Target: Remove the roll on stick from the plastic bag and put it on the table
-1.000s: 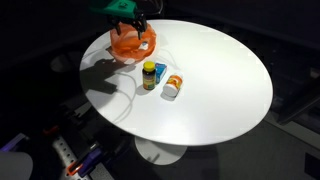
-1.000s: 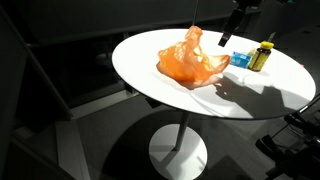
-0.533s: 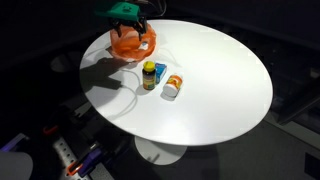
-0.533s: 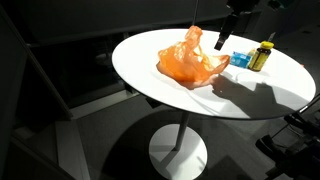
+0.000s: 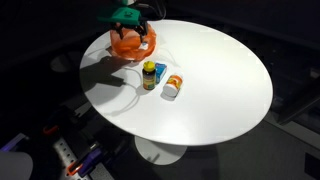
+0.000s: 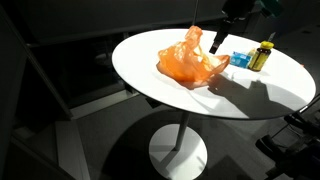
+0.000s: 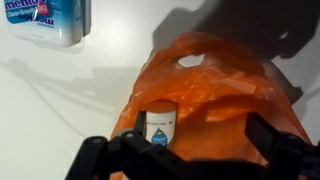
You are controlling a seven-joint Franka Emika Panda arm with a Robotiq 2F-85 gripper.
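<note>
An orange plastic bag [image 5: 132,42] lies crumpled near the table's edge and shows in both exterior views [image 6: 190,58]. In the wrist view the bag [image 7: 225,95] is open, and a white roll on stick [image 7: 157,128] with a blue label sits in its mouth. My gripper [image 7: 180,150] is open just above the bag, with the stick between the fingers, close to the left one. In the exterior views the gripper [image 5: 135,17] [image 6: 221,40] hangs over the bag's far side. The stick is hidden only in the second exterior view.
On the round white table [image 5: 220,90], a yellow-capped bottle [image 5: 149,74] [image 6: 264,55], a blue item [image 6: 241,59] and an orange-and-white container [image 5: 173,86] stand beside the bag. A white pack with blue print [image 7: 45,20] shows in the wrist view.
My gripper has moved down and closer to the bag, still open. The bag and the other objects have not moved.
</note>
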